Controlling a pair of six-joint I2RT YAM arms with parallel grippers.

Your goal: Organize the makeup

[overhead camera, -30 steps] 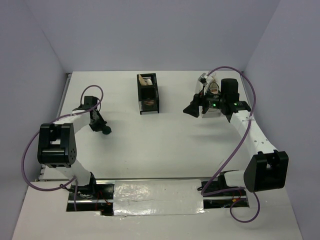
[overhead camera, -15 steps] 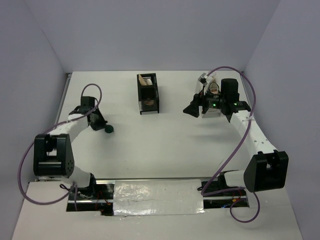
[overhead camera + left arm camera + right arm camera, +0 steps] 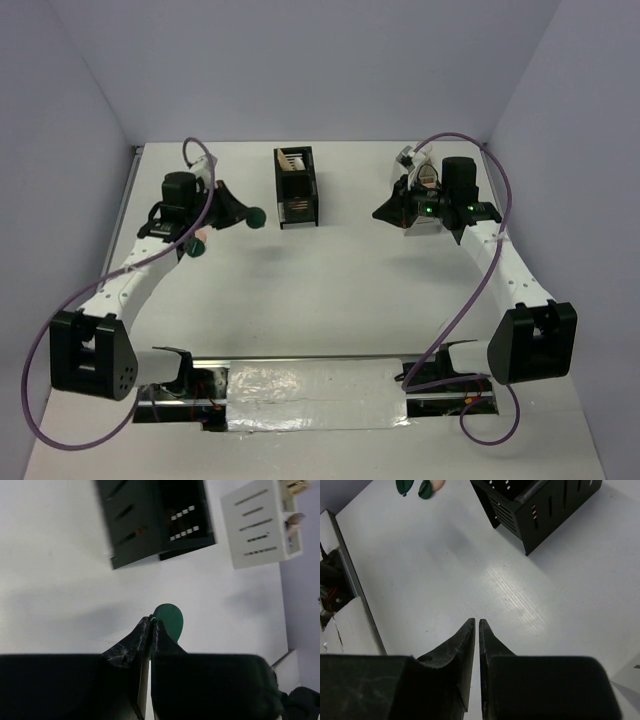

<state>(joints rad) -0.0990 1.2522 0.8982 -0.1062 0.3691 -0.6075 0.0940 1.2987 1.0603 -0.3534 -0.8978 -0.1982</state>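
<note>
Compact (image 3: 257,215) beside black organizer (image 3: 296,188), seemingly apart

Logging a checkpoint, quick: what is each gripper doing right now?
Left gripper: closed on the dark green compact.
Right gripper: closed, holding nothing.

A white surface (image 3: 320,290) is seen, on which a black slotted organizer box (image 3: 296,187) is set upright toward the far edge. To the right of that box, well apart from it, a white organizer box (image 3: 260,522) is placed on the same surface. To the left of the black box and nearer, a small peach item (image 3: 197,246) is seen; whether it rests on the surface cannot be told. Nearer than the black box, along the near edge, a silvery strip (image 3: 315,392) is laid.
</note>
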